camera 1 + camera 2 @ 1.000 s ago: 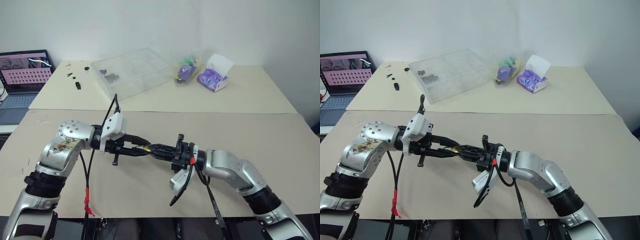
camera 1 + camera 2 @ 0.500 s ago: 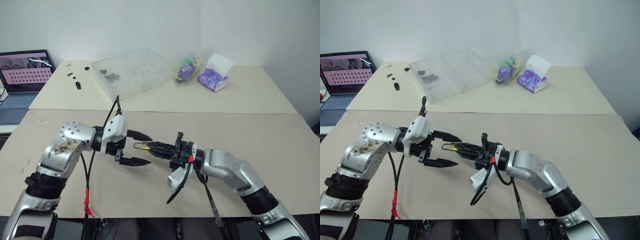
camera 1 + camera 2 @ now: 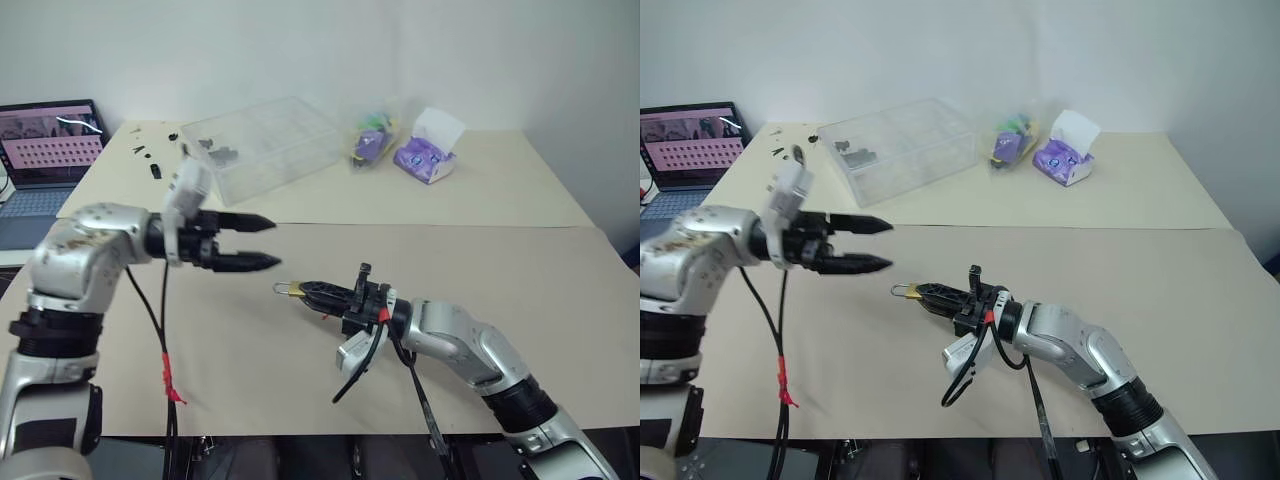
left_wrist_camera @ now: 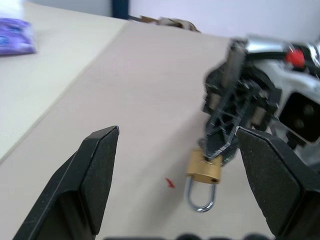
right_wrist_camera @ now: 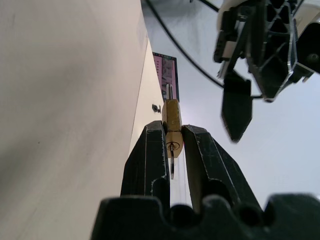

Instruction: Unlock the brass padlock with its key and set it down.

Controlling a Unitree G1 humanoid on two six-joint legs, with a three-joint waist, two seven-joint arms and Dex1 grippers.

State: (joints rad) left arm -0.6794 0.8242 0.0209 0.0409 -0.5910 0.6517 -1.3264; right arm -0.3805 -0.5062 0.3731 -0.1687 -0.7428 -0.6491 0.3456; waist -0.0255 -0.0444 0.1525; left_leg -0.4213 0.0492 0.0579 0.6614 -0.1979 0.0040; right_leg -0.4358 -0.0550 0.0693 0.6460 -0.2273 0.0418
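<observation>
the right gripper (image 3: 300, 290) is clamped on the brass padlock (image 3: 291, 289) and holds it in the air above the table (image 3: 560, 270). the silver shackle points toward the left gripper (image 3: 262, 243). that gripper has its fingers spread, grasps nothing, and is apart from the padlock. a small red bit (image 4: 170, 183) lies on the table near the padlock; it is too small to identify.

1. No text, label, brand, number or sign can be read.
2. The laptop (image 3: 45, 150) at the upper left of the head views shows a pink screen with rows of small dark marks; they are too small to make out.
3. The purple packet (image 3: 428, 158) at the upper centre-right carries print too small to read.
</observation>
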